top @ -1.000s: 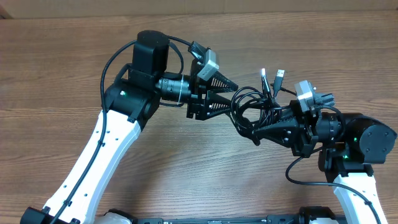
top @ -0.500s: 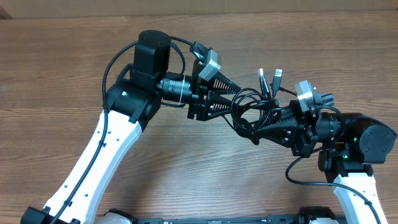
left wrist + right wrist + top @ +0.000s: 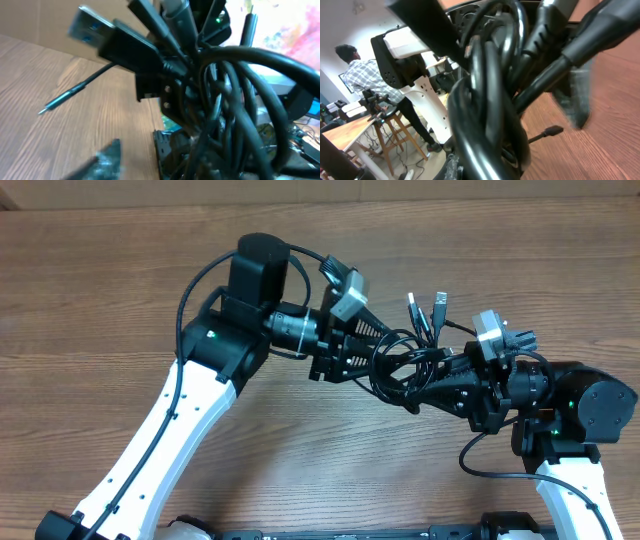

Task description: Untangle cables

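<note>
– What's different on the worktop (image 3: 100, 300)?

– The left arm (image 3: 200, 380) has swung right, toward the middle. The right arm (image 3: 580, 410) has not moved.

– And the tools?

– The left tool (image 3: 385, 350) has pushed in among the loops, where a moment ago it sat just left of them. Its fingers look closer together than before, but they are buried in black cord, so I can't tell whether they are clamped on a strand. The right tool (image 3: 415, 395) is closed tight on the near right side of the bundle.

– Where are the cables?

– The cables (image 3: 405, 365) hang as one knotted clump between the two tools at the centre of the worktop, apparently held up by the right one. Both wrist views show thick overlapping loops.

– The plugs?

– Two plugs (image 3: 425, 305) stick out on the far side, tipped a little further left than before.

– So what does that mean?

– I'd judge the untangling has barely begun: the left tool is picking a strand to pull away from the held clump, and nothing is free yet.
</note>
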### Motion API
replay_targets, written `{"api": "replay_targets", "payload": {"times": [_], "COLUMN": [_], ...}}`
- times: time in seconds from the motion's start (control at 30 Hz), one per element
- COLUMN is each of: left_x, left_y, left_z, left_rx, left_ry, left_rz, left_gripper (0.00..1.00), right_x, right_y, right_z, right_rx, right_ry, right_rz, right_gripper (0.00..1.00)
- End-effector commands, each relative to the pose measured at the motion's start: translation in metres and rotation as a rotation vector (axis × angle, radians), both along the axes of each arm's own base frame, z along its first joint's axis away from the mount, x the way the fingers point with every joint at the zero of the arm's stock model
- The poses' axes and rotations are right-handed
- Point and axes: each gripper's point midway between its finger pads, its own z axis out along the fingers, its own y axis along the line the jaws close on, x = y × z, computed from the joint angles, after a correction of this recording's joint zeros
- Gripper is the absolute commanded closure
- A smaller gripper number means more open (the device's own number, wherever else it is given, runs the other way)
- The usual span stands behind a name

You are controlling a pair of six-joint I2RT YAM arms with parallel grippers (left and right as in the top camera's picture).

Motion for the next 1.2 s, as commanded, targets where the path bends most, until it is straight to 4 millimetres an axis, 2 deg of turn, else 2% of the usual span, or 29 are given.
{"api": "replay_targets", "payload": {"times": [0.0, 0.07, 0.27, 0.47, 0.57, 0.7, 0.8, 0.9, 1.0, 1.17], "left_x": [-0.013, -0.013, -0.008, 0.051, 0.083, 0.096, 0.109, 0.116, 0.113, 0.101], "left_y": [-0.002, -0.002, -0.002, 0.001, 0.012, 0.022, 0.039, 0.058, 0.075, 0.081], "left_z": [0.015, 0.016, 0.015, -0.007, -0.024, -0.038, -0.057, -0.078, -0.098, -0.112], "left_rx": [-0.032, -0.034, -0.026, 0.134, 0.206, 0.253, 0.316, 0.37, 0.407, 0.421], "left_ry": [-0.043, -0.046, -0.044, 0.175, 0.291, 0.376, 0.495, 0.655, 0.861, 1.091], "left_rz": [-0.043, -0.043, -0.016, 0.355, 0.589, 0.718, 0.884, 1.05, 1.196, 1.272], "left_gripper": [0.76, 0.94, 0.96, 0.96, 0.96, 0.96, 0.96, 0.96, 0.96, 0.96], "right_x": [0.001, 0.001, 0.004, 0.014, 0.019, 0.019, 0.018, 0.018, 0.018, 0.018], "right_y": [0.001, 0.001, 0.0, 0.001, 0.001, 0.001, 0.001, 0.001, 0.001, 0.001], "right_z": [0.012, 0.011, 0.009, 0.001, -0.003, -0.003, -0.001, -0.002, -0.002, -0.002], "right_rx": [0.019, 0.018, 0.018, 0.017, 0.017, 0.017, 0.017, 0.017, 0.017, 0.017], "right_ry": [-0.032, -0.028, -0.009, 0.053, 0.075, 0.065, 0.05, 0.05, 0.05, 0.05], "right_rz": [-0.023, -0.022, -0.023, -0.023, -0.023, -0.024, -0.024, -0.024, -0.024, -0.024], "right_gripper": [0.96, 0.96, 0.96, 0.96, 0.96, 0.96, 0.96, 0.96, 0.96, 0.96]}}
